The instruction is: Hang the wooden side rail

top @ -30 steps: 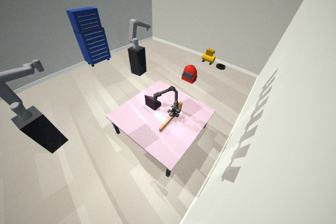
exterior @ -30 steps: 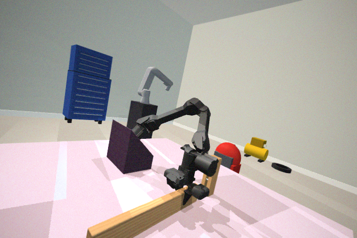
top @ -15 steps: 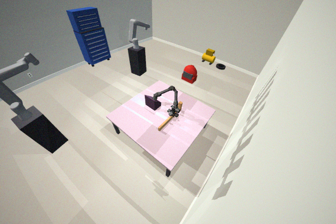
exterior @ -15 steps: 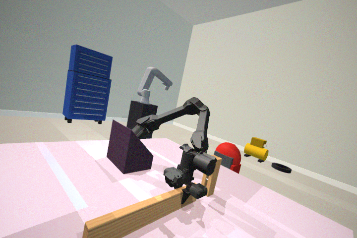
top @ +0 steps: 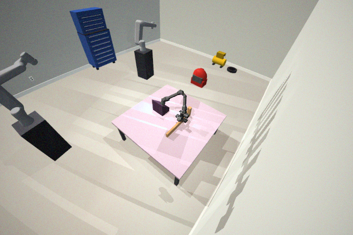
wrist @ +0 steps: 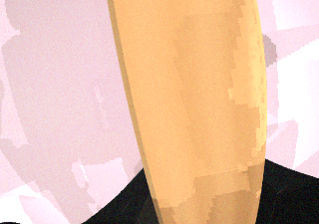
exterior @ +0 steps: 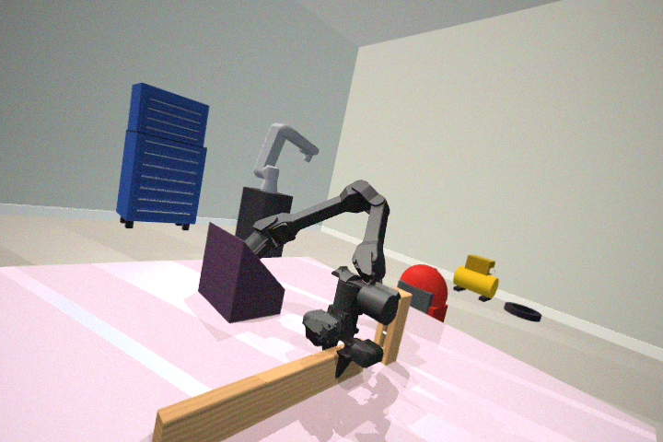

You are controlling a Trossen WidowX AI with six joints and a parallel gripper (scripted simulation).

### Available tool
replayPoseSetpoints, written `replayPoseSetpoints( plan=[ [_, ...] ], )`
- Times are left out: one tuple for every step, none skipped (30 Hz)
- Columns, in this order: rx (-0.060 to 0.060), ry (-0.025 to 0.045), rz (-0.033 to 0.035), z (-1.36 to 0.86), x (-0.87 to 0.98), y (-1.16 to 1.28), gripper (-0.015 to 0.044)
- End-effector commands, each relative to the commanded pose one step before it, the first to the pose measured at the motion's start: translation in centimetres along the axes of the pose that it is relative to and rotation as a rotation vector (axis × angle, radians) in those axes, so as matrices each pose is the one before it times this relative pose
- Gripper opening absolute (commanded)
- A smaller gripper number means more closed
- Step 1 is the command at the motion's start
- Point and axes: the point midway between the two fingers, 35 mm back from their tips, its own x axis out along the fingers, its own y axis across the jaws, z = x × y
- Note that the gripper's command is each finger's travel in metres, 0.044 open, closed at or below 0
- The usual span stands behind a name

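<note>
The wooden side rail [top: 174, 129] [exterior: 249, 388] [wrist: 199, 85] lies lengthwise in line with the post, roughly level, low over the table. Whether its underside touches the table is hard to tell. My gripper [top: 182, 119] [exterior: 337, 356] [wrist: 193, 156] is shut on the rail near its post end, one finger on each side. The headboard post [top: 189, 110] [exterior: 397, 328] stands upright just beyond that end. A bright pin shows in its slot in the exterior view. The rail's end stops short of the post. The steel hooks are hidden in every view.
The pink table [top: 143, 124] [exterior: 71, 375] carries a dark purple wedge-shaped block [top: 160, 107] [exterior: 241, 284] beside my arm's base. On the floor beyond stand a red helmet-shaped object [top: 199, 76] [exterior: 424, 281], a yellow compressor [top: 219, 60] and a blue cabinet [top: 95, 38].
</note>
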Motion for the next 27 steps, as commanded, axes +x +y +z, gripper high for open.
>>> replayPoseSetpoints(
  plan=[
    [0.0004,-0.00001,-0.00004,0.011,-0.003,0.027,0.0],
    [0.0,0.0,0.0,0.0,0.0,0.0,0.0],
    [0.0,0.0,0.0,0.0,0.0,0.0,0.0],
    [0.0,0.0,0.0,0.0,0.0,0.0,0.0],
    [0.0054,0.00088,-0.00157,0.0,-0.004,0.0,0.0],
    [0.0118,0.0019,-0.00343,0.0,-0.009,0.0,0.0],
    [0.0052,0.00086,-0.0015,0.0,-0.012,0.0,0.0],
    [0.0019,0.00031,-0.00055,0.0,-0.017,0.0,0.0],
    [0.0,-0.00001,0.0,0.0,-0.017,0.0,0.0],
    [0.0,-0.00001,0.0,0.0,-0.017,0.0,0.0],
    [0.0,-0.00001,0.0,0.0,-0.017,0.0,0.0],
    [0.0,-0.00001,0.0,0.0,-0.017,0.0,0.0],
    [0.0,-0.00001,0.0,0.0,-0.017,0.0,0.0],
    [0.0,-0.00001,0.0,0.0,-0.017,0.0,0.0],
    [0.0,-0.00001,0.0,0.0,-0.017,0.0,0.0],
    [0.0,-0.00001,0.0,0.0,-0.017,0.0,0.0],
    [0.0,-0.00001,0.0,0.0,-0.017,0.0,0.0],
    [0.0,-0.00001,0.0,0.0,-0.017,0.0,0.0],
    [0.0,-0.00001,0.0,0.0,-0.017,0.0,0.0],
    [0.0,-0.00001,0.0,0.0,-0.017,0.0,0.0],
    [0.0,-0.00001,0.0,0.0,-0.017,0.0,0.0],
    [0.0,-0.00001,0.0,0.0,-0.017,0.0,0.0],
    [0.0,-0.00001,0.0,0.0,-0.017,0.0,0.0],
    [0.0,-0.00001,0.0,0.0,-0.017,0.0,0.0],
    [0.0,-0.00001,0.0,0.0,-0.017,0.0,0.0],
    [0.0,-0.00001,0.0,0.0,-0.017,0.0,0.0],
    [0.0,-0.00001,0.0,0.0,-0.017,0.0,0.0]
  ],
)
